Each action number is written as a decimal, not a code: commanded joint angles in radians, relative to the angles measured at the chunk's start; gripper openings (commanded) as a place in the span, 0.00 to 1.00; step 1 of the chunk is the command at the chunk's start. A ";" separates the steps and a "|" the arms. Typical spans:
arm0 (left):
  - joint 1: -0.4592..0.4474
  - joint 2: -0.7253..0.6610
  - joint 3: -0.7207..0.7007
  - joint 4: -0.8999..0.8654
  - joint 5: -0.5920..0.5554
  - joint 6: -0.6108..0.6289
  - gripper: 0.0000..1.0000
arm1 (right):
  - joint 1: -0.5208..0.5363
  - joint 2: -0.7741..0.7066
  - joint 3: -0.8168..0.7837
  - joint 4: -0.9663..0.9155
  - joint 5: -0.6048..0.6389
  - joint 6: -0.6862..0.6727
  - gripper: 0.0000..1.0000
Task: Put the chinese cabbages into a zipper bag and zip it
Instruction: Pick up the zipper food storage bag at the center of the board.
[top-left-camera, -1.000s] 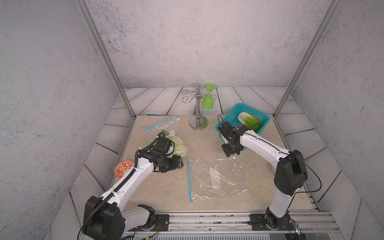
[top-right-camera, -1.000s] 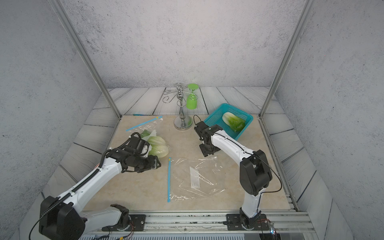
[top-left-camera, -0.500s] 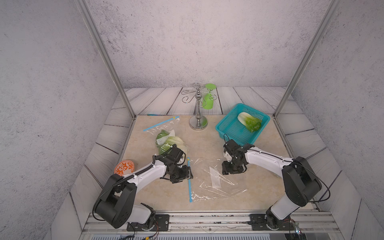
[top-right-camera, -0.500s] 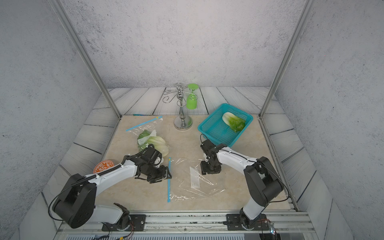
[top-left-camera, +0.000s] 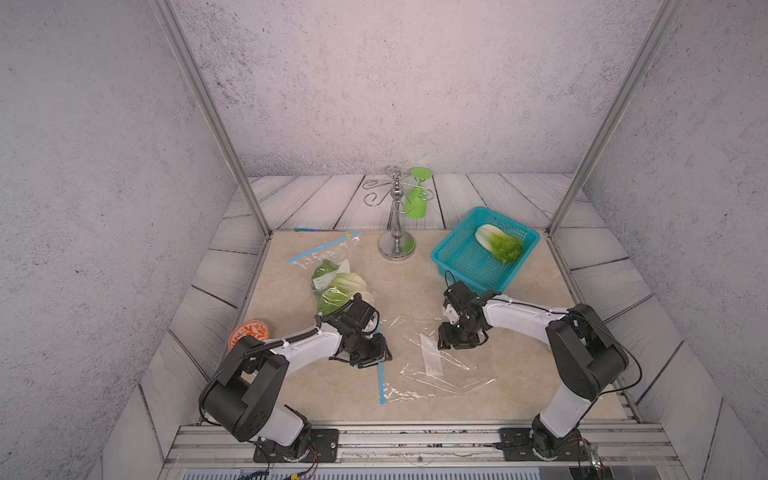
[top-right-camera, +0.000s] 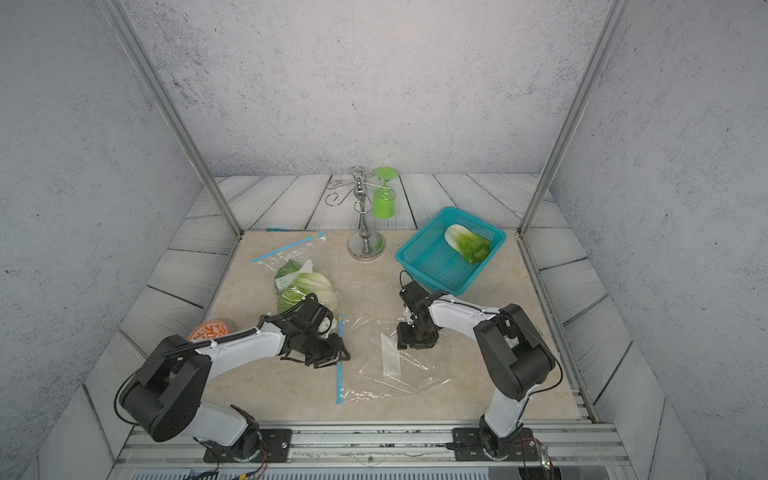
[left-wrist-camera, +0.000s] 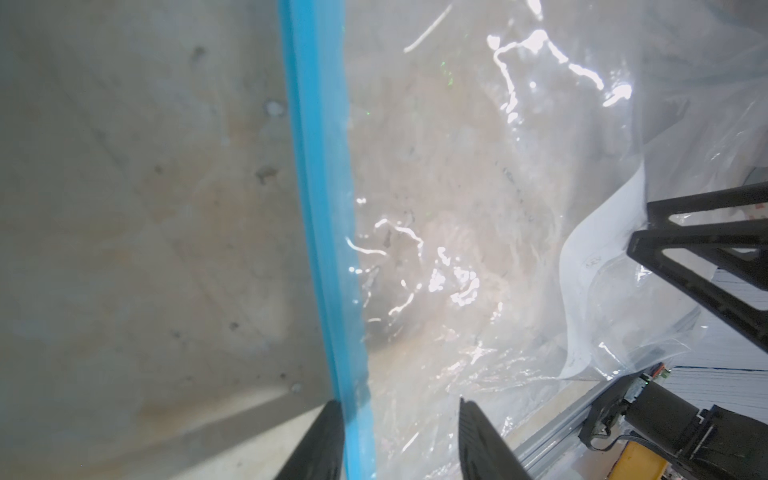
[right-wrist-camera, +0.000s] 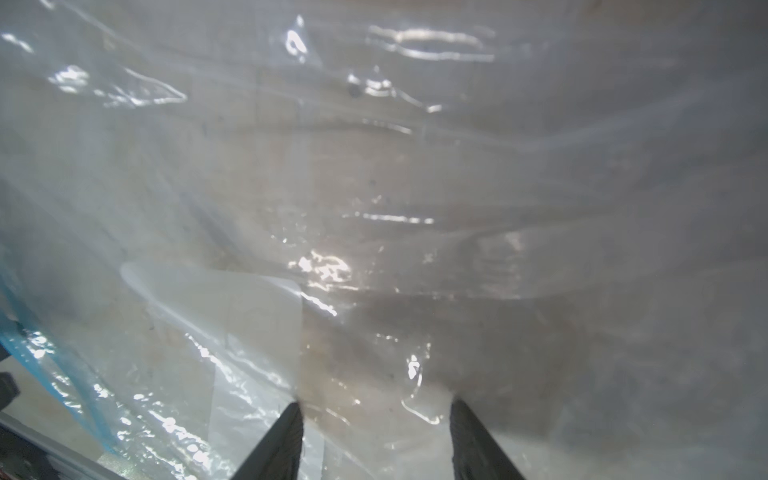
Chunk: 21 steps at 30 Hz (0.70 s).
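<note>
1. My left claw (left-wrist-camera: 401, 405), spread, straddles the blue zipper strip (left-wrist-camera: 324, 208) of the flat clear plastic zipper bag (top-left-camera: 440, 374).
2. My right claw (right-wrist-camera: 376, 405): spread over that bag.
3. Two green-leaved chinese cabbages (top-left-camera: 340, 286): in a second clear bag (top-left-camera: 332, 259); third cabbage (top-left-camera: 498, 245): in the teal mesh basket (top-left-camera: 461, 266).

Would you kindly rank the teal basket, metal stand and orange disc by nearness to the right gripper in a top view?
1. teal basket, just behind the right gripper
2. metal stand, back centre
3. orange disc, far left edge
</note>
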 joint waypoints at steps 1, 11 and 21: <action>-0.008 -0.036 0.014 0.008 0.025 -0.023 0.42 | -0.003 0.031 -0.010 0.010 -0.012 0.013 0.58; -0.012 0.007 0.005 0.050 0.049 -0.013 0.40 | -0.008 0.049 -0.014 0.020 -0.026 0.023 0.57; -0.013 -0.025 -0.107 0.181 -0.014 -0.023 0.17 | -0.008 0.046 -0.015 0.032 -0.054 0.041 0.57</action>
